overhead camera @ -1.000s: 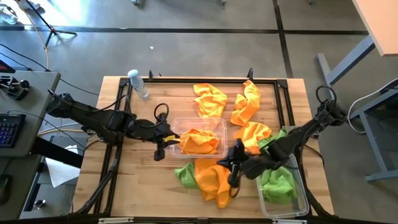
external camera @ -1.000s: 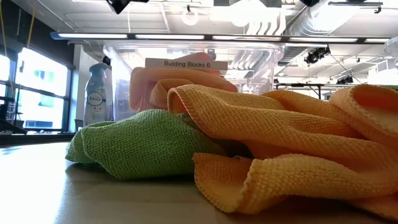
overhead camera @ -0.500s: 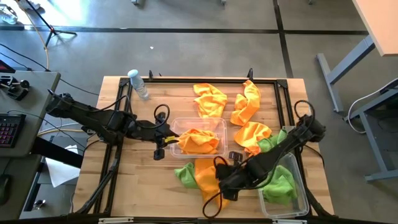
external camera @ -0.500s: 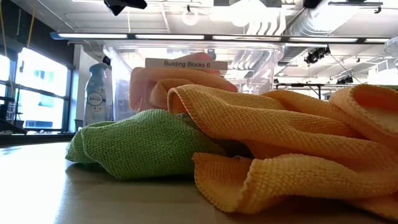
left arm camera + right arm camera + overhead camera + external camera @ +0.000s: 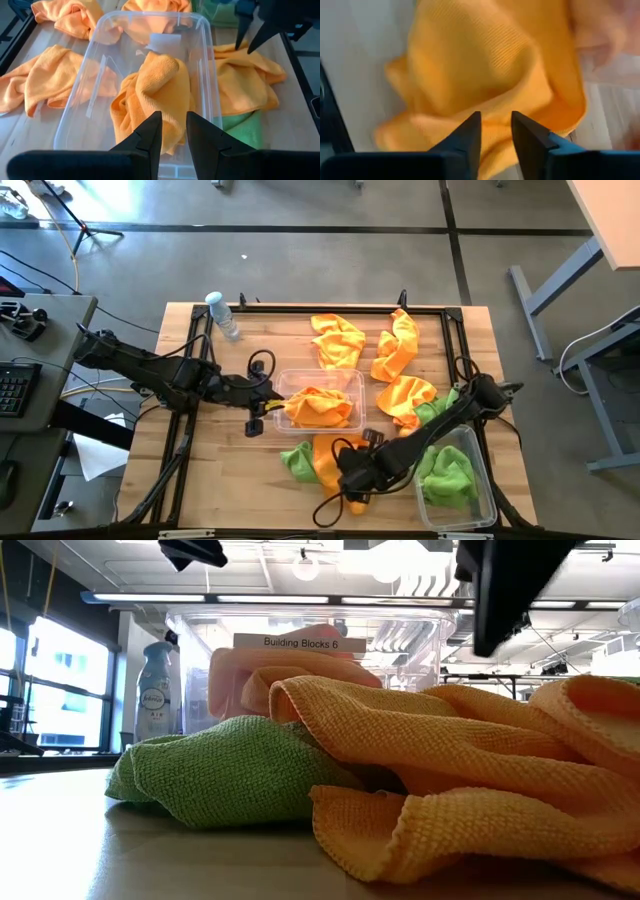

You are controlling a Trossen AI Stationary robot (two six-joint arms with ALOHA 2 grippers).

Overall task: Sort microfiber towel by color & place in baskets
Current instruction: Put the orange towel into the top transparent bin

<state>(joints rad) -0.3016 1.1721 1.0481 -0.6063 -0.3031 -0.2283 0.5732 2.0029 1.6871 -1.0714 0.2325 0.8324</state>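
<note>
The left tool [image 5: 268, 408] sits at the left rim of the middle basket [image 5: 352, 383], fingers narrowly apart and empty; one orange towel [image 5: 320, 408] lies bunched inside. In the low view this basket's lower part is hidden behind the front pile. On the worktop [image 5: 215, 455] a green towel [image 5: 297, 463] peeks from under an orange towel [image 5: 485, 65], its extent hidden. The right tool [image 5: 347, 479] hovers over that orange one, fingers a little apart, gripping nothing. The right basket [image 5: 484, 490], lengthwise front-to-back, holds green towels [image 5: 447, 475].

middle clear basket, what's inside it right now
One crumpled orange towel lies inside the middle basket. Whether anything sits beneath that towel cannot be seen.
</note>
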